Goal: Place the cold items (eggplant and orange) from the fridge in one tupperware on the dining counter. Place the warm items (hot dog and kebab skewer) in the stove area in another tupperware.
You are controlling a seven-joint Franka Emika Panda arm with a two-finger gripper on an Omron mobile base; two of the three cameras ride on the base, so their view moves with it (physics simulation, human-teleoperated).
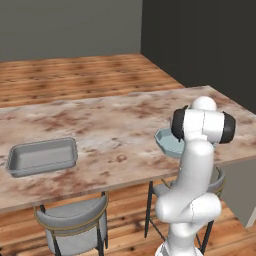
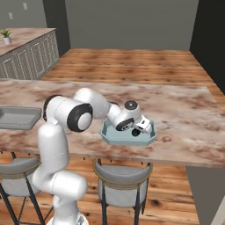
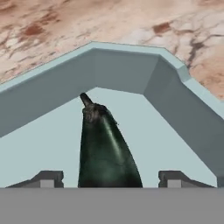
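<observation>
Eggplant (image 3: 107, 148) is lying inside your pale blue tupperware (image 3: 52, 96) on the desk (image 2: 176, 105), stem toward its corner. Your jaws stand apart on either side of it, not touching. Grey tray (image 1: 41, 156) sits well apart from the tupperware.

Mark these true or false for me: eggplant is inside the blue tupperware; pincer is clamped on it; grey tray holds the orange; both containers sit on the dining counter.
1. The eggplant lies inside the light blue tupperware. True.
2. The pincer is clamped on the eggplant. False: its tips stand apart on either side.
3. The grey tray holds the orange. False: it holds nothing.
4. Both containers sit on the dining counter. True.
</observation>
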